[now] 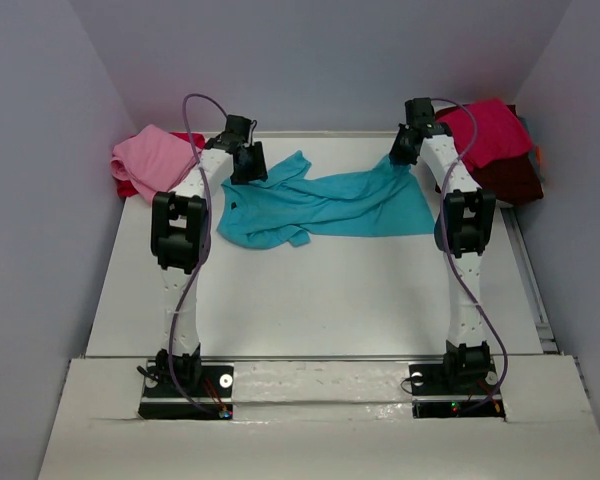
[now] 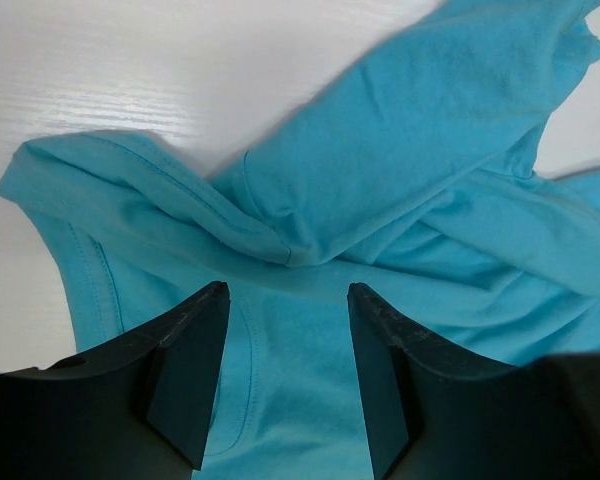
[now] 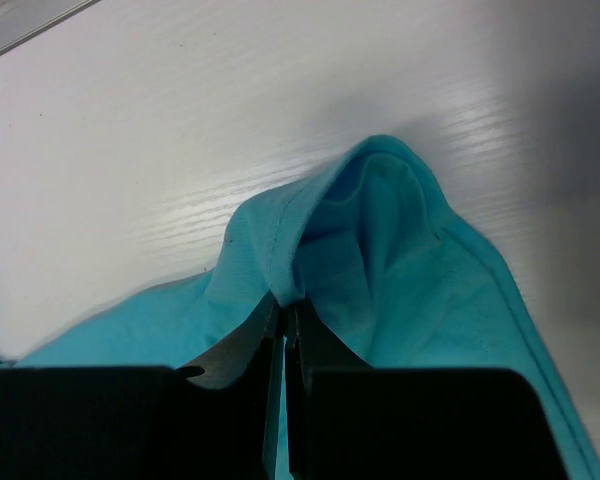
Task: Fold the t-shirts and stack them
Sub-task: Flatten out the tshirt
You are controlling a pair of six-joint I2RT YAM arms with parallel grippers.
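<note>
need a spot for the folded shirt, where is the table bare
Bare: the wide near stretch of table between the turquoise shirt and the arm bases. Crowded: far left corner with the pink shirt, far right with the red pile.

robot lab: white table (image 1: 320, 300) boxed in w/ plain grey walls (image 1: 40, 200).

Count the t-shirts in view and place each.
5: turquoise t-shirt in the centre; pink t-shirt atop a red t-shirt far left; crimson t-shirt atop a dark maroon t-shirt far right. More may be hidden underneath.
</note>
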